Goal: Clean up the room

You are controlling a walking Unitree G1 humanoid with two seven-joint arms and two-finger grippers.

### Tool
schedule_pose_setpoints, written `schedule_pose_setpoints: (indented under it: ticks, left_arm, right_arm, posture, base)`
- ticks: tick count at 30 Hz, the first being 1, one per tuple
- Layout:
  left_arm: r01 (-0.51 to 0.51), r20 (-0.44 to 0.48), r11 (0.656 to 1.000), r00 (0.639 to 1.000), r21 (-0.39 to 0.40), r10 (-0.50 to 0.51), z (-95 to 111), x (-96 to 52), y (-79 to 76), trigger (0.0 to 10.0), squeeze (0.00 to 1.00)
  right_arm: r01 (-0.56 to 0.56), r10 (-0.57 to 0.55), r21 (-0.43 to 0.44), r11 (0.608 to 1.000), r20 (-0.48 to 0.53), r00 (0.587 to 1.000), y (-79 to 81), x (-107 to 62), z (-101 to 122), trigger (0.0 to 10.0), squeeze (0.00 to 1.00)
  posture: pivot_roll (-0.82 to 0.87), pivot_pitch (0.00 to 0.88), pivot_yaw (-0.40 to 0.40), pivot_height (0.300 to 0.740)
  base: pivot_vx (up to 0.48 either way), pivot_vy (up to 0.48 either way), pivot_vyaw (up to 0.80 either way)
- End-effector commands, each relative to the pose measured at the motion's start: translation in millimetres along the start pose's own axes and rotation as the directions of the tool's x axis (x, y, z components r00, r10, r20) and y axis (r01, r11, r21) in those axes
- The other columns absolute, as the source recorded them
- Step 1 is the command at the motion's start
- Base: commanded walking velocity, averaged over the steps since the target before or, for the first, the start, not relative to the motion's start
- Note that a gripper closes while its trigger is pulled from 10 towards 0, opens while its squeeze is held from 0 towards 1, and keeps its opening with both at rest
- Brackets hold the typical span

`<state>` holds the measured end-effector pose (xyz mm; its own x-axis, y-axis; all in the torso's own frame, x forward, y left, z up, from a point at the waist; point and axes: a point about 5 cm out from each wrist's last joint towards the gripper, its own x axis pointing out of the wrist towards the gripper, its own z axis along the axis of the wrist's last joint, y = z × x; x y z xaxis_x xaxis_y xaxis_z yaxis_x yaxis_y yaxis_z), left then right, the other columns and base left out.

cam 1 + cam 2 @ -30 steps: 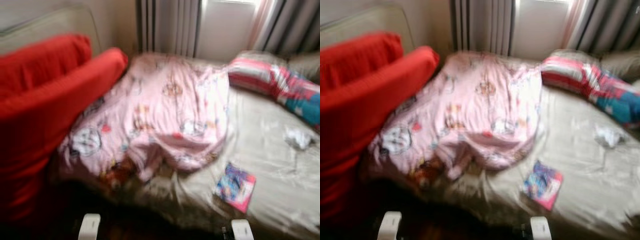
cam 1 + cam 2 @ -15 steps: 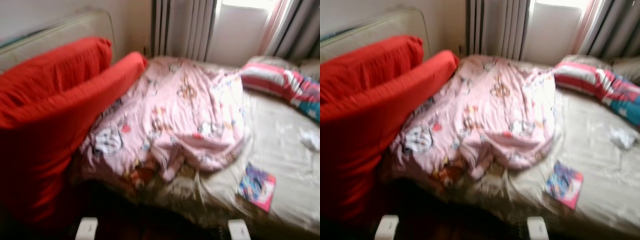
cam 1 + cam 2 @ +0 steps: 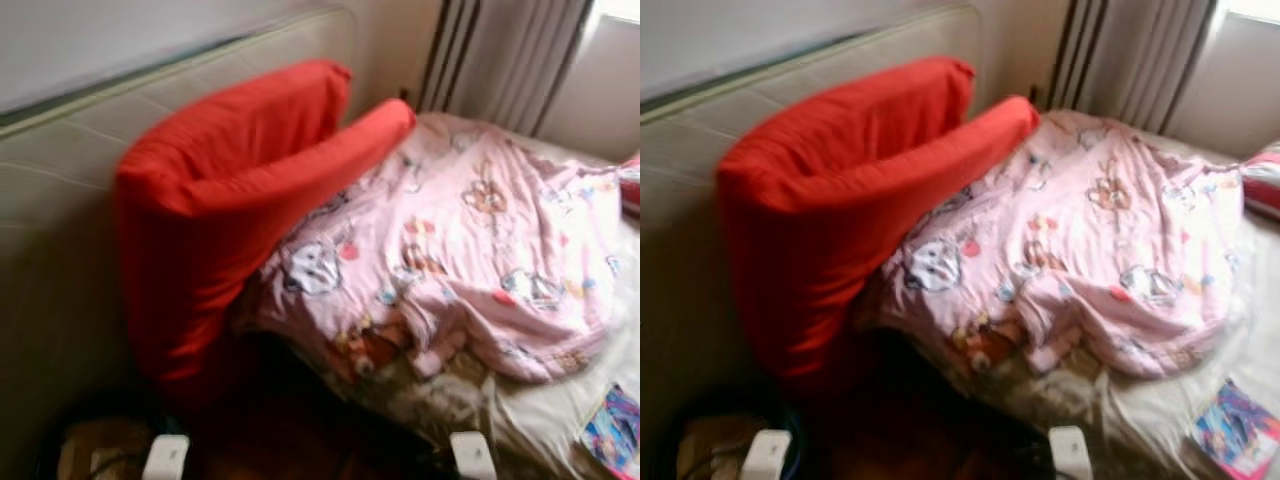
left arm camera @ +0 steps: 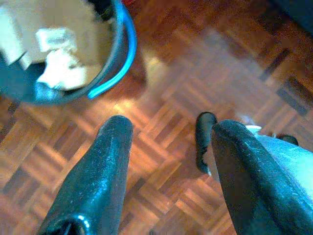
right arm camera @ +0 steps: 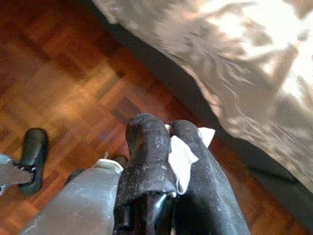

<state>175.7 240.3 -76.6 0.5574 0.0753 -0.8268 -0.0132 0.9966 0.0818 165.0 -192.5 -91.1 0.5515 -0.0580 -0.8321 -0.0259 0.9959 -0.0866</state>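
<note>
The right gripper (image 5: 168,147), fingers pinched on a white tissue scrap (image 5: 182,159) above the floor beside the bed (image 5: 234,63), risks dropping it short of the blue bin (image 4: 115,54) near the spread-open left gripper (image 4: 168,147), since the hold looks marginal.

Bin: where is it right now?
The bin sits on the parquet floor at the robot's left, ahead and to the left of the open left gripper, beside the red cushion.
</note>
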Motion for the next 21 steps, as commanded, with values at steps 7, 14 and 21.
schedule_pose_setpoints:
  ticks: [7,14,21]
  left_arm:
    - [0.021,0.002,1.0,1.0,0.015,-0.021,0.7,1.2,-7.0,10.0,0.0]
    - [0.019,0.002,1.0,1.0,0.014,-0.019,1.1,1.2,-6.4,10.0,0.0]
    - [0.016,0.004,1.0,1.0,0.013,-0.016,1.4,1.1,-5.8,10.0,0.0]
  right_arm:
    - [0.012,-0.012,0.008,1.0,-0.016,1.0,-5.5,-1.2,-4.9,10.0,0.0]
    - [0.01,-0.01,0.012,1.0,-0.015,1.0,-5.0,-1.1,-4.5,10.0,0.0]
    - [0.01,-0.01,0.017,1.0,-0.014,1.0,-4.7,-1.0,-4.4,10.0,0.0]
  posture:
    - [-0.09,0.0,-0.01,0.74]
    - [-0.09,0.0,-0.011,0.74]
    - [-0.09,0.0,-0.01,0.74]
  base:
    - [0.0,0.0,0.8]
    - [0.0,0.0,0.8]
    - [0.0,0.0,0.8]
